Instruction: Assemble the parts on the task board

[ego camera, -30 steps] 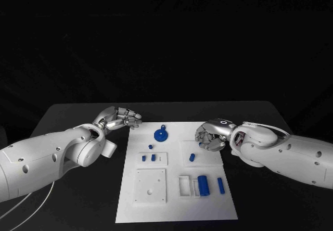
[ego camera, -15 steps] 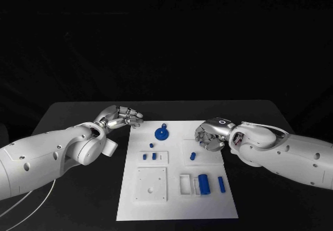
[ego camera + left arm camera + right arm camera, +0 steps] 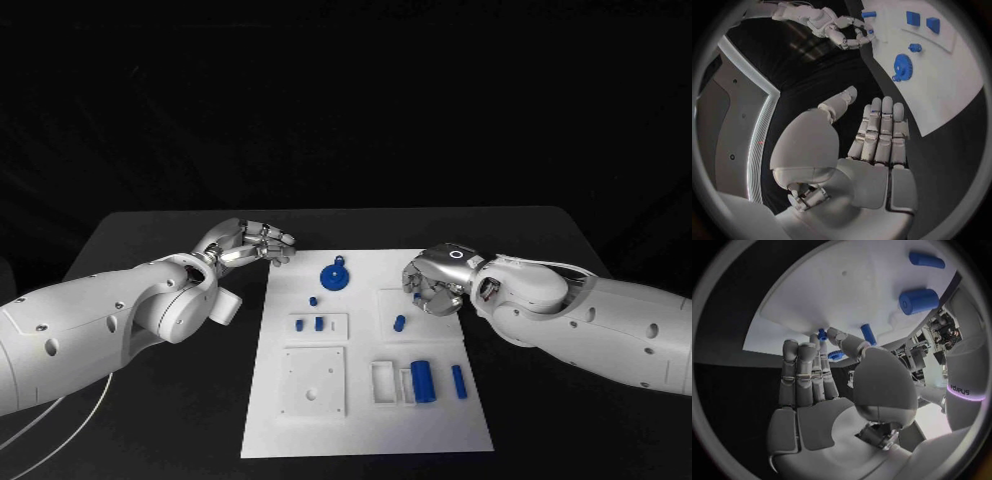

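1. Head view: the left hand (image 3: 248, 243) hovered over the black bench (image 3: 159, 235) just off the task board (image 3: 361, 400), fingers curled, grasping nothing visible. The right hand (image 3: 433, 281) hung over the board's right edge, near a small blue peg (image 3: 400, 323). A blue gear (image 3: 333, 277) lay at the board's far end.
2. Left wrist view: the left hand (image 3: 876, 137) was released, fingers straight and side by side, nothing in it.
3. Right wrist view: the right hand (image 3: 811, 375) was curled and held a small blue part between thumb and fingertips; a blue cylinder (image 3: 918, 300) lay on the board.
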Motion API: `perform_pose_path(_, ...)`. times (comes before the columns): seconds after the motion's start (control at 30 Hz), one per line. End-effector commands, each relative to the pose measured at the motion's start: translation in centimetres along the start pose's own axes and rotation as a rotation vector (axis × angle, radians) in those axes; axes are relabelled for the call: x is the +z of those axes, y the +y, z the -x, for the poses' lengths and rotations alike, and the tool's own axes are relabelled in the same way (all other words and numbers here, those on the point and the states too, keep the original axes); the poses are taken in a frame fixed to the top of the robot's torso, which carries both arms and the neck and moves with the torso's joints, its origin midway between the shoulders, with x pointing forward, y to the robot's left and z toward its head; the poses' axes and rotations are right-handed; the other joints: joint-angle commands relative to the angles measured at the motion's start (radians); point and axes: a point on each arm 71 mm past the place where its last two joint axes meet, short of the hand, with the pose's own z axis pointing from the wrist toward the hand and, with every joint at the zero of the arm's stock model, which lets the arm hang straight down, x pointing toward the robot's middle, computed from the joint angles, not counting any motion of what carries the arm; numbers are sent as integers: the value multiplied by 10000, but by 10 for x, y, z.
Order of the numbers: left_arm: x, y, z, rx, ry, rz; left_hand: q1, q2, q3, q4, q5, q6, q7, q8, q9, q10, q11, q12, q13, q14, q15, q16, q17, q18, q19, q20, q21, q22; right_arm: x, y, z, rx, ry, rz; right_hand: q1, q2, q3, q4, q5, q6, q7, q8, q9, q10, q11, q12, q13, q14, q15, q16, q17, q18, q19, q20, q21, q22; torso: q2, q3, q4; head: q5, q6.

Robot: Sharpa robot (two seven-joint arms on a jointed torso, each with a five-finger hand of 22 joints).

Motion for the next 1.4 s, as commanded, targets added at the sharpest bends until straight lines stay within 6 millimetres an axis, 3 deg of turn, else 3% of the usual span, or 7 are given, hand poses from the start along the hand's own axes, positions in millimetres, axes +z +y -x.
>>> perform_pose_path(0.03,0,-1,-1,-109,128,-79,1,22,-3,-48,32,-87,-3,17,-13,-59,-5,-55,-14,25,61,-55,11,112,4,67,-61,10,-4,0,-19,-424,1059,-180,40,-86,-82,-14,68,71,-1,-8,-13,-72,10,-46,-29,-55,30,-57,-17,147,-56,-6,34,22,0,2,1,-15,-2)
perform_pose_path(0.57,-1,0,1,-90,58,-20,38,35,14,-66,34,-119,8,10,-23,-102,10,-54,-29,31,66,-100,37,118,1,74,-84,21,-6,-3,-21,-737,1184,-242,381,32,183,-164,63,281,-75,32,-47,112,-49,-40,76,63,-28,24,22,147,45,-38,62,95,1,1,8,-53,-23)
perform_pose_path(0.83,-1,0,1,-90,57,-4,53,36,19,-75,34,-129,12,9,-26,-113,14,-52,-34,33,68,-116,47,119,0,76,-91,26,-7,-4,-22,-747,1194,-319,356,-36,271,-140,-23,300,-75,13,-73,121,-50,-69,101,60,-28,50,43,147,56,-42,70,125,2,0,3,-52,-6)
perform_pose_path(0.93,-1,1,1,-100,95,28,45,32,15,-72,32,-136,16,7,-29,-123,19,-53,-37,29,72,-128,52,116,-2,80,-97,28,-7,-5,-21,-680,1145,-309,204,-132,175,-106,28,256,-52,-19,-92,42,-20,-125,90,32,1,40,41,147,39,-29,64,137,0,1,-1,-46,-9)
perform_pose_path(0.97,-1,1,1,-100,95,28,41,31,13,-69,31,-140,18,6,-30,-125,20,-52,-38,31,72,-131,55,116,-1,81,-98,29,-7,-5,-21,-667,1141,-300,10,-225,-8,-85,240,196,-25,-54,-109,-102,30,-216,63,4,48,30,39,147,11,-18,57,148,0,0,-3,-47,-7)
perform_pose_path(1.03,-1,1,1,-97,87,30,13,23,-2,-50,27,-165,29,-2,-37,-143,28,-50,-45,72,65,-129,80,117,13,81,-100,38,-7,-5,-21,-586,1103,-288,-146,-291,-229,-104,208,146,-1,-84,-126,-451,147,-426,-21,-13,155,32,40,147,-11,-11,48,163,0,-2,-4,-55,-5)
perform_pose_path(1.4,-2,1,2,-97,85,48,-35,-9,-32,-22,24,-201,43,-12,-48,-180,41,-51,-58,103,55,-148,117,121,35,73,-105,55,-8,-6,-21,-620,1068,-342,-99,-264,-414,-126,45,134,4,-96,-138,-423,158,-453,-13,-18,168,50,39,147,14,-34,19,181,-1,-3,3,-63,-12)
